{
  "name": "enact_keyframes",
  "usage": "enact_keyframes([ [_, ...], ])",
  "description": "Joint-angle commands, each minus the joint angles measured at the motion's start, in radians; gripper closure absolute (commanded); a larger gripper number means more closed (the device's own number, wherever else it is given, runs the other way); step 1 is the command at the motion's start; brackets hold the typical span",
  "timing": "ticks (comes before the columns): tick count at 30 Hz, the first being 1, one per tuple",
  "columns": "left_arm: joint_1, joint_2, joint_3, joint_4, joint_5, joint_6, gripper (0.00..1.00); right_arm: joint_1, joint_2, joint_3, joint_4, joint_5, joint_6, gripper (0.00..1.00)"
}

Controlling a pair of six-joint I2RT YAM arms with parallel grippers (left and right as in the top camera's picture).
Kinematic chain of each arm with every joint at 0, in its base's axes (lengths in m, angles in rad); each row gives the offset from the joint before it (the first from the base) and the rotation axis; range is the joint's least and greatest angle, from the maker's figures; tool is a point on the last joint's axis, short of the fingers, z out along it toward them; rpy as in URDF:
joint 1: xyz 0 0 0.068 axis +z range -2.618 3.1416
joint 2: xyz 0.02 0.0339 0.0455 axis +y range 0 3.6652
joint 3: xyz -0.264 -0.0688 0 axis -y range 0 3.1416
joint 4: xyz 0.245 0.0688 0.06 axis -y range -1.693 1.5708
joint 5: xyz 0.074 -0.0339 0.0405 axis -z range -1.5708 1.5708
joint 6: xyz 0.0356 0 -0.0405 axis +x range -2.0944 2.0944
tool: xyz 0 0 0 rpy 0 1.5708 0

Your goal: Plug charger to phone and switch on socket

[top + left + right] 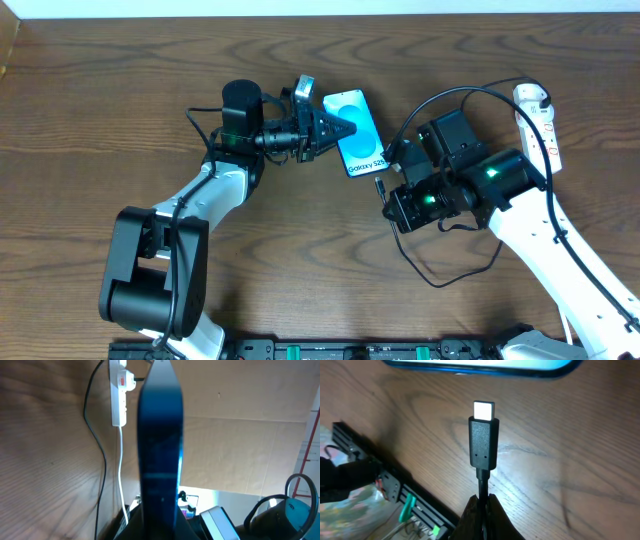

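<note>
Now, starting at your left, the left gripper [345, 128] reaches to the right over the wooden table [120, 110]. Its fingers are closed on the phone [357, 135], at the long edge that faces the arm. In the overhead view the phone shows its bright cyan screen upward, with the small "Galaxy" text near its lower end. In the left wrist view you see the phone [160, 450] only as a dark blue band, edge-on and blurred. Whether it lies flat on the wood or is a little lifted, I cannot tell.

Just right of the phone's lower short end is the right gripper [388, 190]. Its fingers [470, 522] are pressed together on the charger [483, 447], directly behind the black plug. The metal tip [484, 410] points at the edge of the phone and is near it, but bare wood shows between them.

Further right, the black cable [437, 284] makes a loop in front of the right arm. The socket [540, 125] lies at the far right of the table, well apart from the phone. A white adapter [128, 381] sits in it near one end, and a white cord [121, 475] leaves the other end. Whether its switch is on, I cannot tell.
</note>
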Motion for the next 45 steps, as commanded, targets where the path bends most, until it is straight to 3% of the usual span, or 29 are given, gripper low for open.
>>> enact_keyframes([
  [1, 0.002, -0.006, 0.026, 0.010, -0.001, 0.024, 0.93, 0.011, -0.013, 0.000, 0.004, -0.049, 0.019, 0.99],
  [45, 0.002, -0.006, 0.026, 0.010, 0.026, -0.030, 0.93, 0.013, -0.013, 0.000, 0.056, -0.075, 0.092, 0.99],
])
